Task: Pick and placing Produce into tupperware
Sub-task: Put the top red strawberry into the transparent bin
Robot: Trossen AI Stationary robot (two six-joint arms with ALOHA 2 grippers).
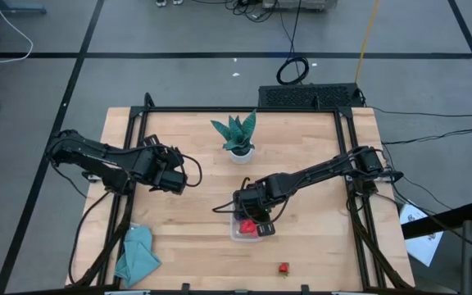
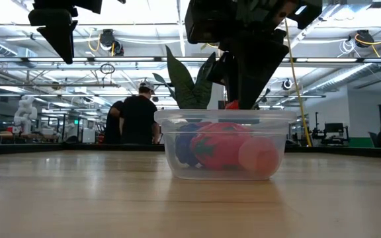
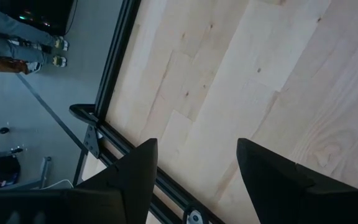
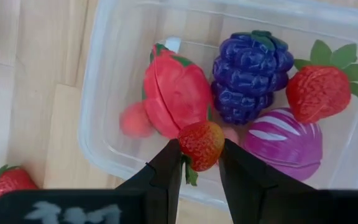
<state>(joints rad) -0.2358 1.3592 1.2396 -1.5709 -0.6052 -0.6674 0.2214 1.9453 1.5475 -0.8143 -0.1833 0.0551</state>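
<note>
Pinched between two dark fingers, a small red strawberry, hanging just above the clear tupperware. Right tool clenched on that berry, poised over the container near the front middle of the bench. Already inside: a large red fruit, a purple grape cluster, a leafy strawberry, a magenta piece and a pale pink one, packed close together. Outside on the wood: one berry, near the bench's front edge. Left tool released, fingers spread over bare wood at the left side, waiting. Beyond the container, a potted plant; at the front left corner, a teal cloth.

By appearance, light, stiff toy pieces with smooth, likely slippery skins; best gripped across the widest part of the body, clear of the leaves. Little room left inside, so likely a gentle drop onto the pile, with some risk of a roll-out. Container thin and light, probably easy to nudge.
</note>
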